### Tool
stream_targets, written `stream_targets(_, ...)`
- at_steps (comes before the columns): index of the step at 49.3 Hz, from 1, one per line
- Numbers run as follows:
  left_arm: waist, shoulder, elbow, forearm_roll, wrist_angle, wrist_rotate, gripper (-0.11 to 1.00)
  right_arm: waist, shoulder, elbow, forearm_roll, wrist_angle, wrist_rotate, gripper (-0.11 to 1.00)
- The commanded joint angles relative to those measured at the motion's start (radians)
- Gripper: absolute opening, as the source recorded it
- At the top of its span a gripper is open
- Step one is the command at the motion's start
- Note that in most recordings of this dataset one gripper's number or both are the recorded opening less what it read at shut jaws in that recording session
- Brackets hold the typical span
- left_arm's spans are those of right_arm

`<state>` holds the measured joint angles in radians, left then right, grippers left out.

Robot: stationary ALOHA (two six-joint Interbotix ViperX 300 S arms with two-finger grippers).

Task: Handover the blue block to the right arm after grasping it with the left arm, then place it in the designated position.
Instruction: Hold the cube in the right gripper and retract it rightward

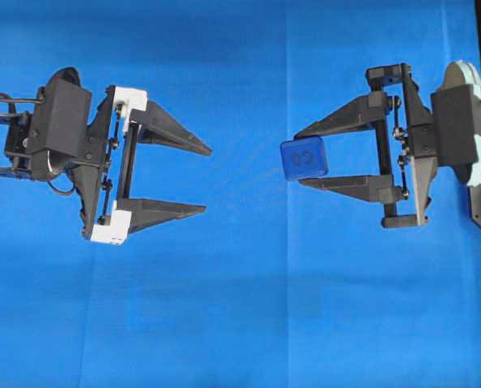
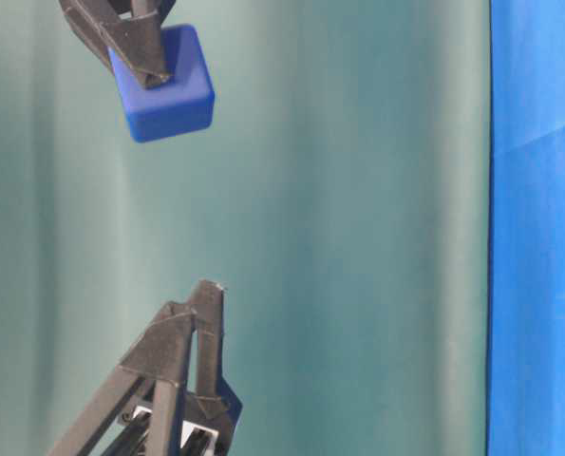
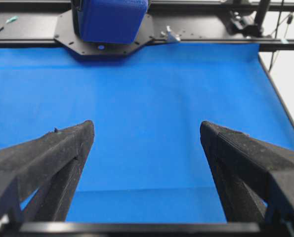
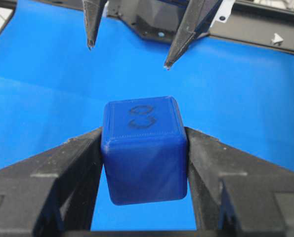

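Blue cloth [image 1: 240,323] lies under both my arms. On the left, my left gripper [image 1: 206,179], black with white plastic rail caps, hangs spread wide and empty, well apart from the cube. On the right, my all-black right gripper [image 1: 301,158] pinches the small dark-blue rounded block [image 1: 304,158] at its fingertips, above the cloth. I judge the handover done and placing left. No marked placing spot shows; the ring marks are too faint to read.
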<state>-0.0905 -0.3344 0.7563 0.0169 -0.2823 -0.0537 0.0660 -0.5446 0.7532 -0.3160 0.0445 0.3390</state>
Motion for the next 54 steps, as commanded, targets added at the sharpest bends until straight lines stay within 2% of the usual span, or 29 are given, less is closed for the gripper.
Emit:
stream_targets(1, 0.002, -0.017, -0.015, 0.002, -0.009, 0.002, 0.93, 0.002, -0.009, -0.023, 0.003, -0.005, 0.003, 0.42)
stream_targets(42, 0.002, -0.017, -0.015, 0.002, -0.009, 0.002, 0.93, 0.002, -0.009, -0.026, 0.003, -0.002, 0.006, 0.42)
stream_targets(54, 0.002, -0.017, -0.015, 0.002, -0.009, 0.000, 0.93, 0.006, -0.008, -0.035, 0.003, 0.078, 0.040, 0.43)
